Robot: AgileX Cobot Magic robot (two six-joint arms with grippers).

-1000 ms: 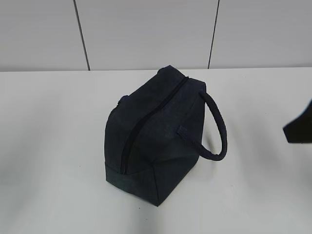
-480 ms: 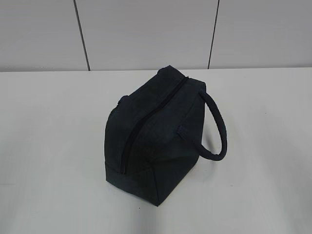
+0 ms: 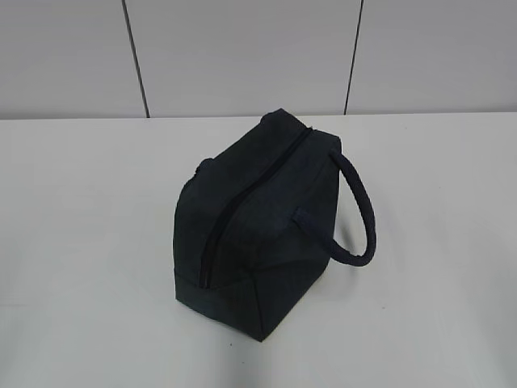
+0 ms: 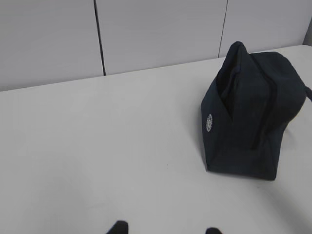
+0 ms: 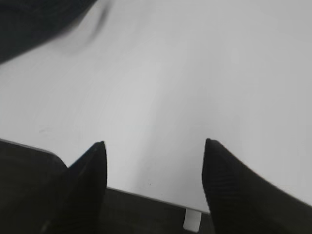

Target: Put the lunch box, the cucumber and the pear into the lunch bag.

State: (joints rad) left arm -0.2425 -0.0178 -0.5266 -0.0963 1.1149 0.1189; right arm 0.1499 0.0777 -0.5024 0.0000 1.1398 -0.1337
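The dark navy lunch bag (image 3: 258, 226) stands in the middle of the white table (image 3: 89, 242) with its top zipper (image 3: 242, 198) closed and its padded loop handle (image 3: 361, 212) hanging to the right. It also shows at the right of the left wrist view (image 4: 251, 112). The lunch box, the cucumber and the pear are not in view. My left gripper (image 4: 165, 229) is open and empty over bare table left of the bag. My right gripper (image 5: 153, 146) is open and empty above the table's front edge. Neither gripper shows in the exterior view.
A grey panelled wall (image 3: 242, 56) runs behind the table. The table's front edge (image 5: 146, 195) and a dark area below it show in the right wrist view, with a dark blurred shape (image 5: 34, 19) at the upper left.
A dark shape at the right edge of the exterior view one second ago has gone out of view. The bag has not moved.
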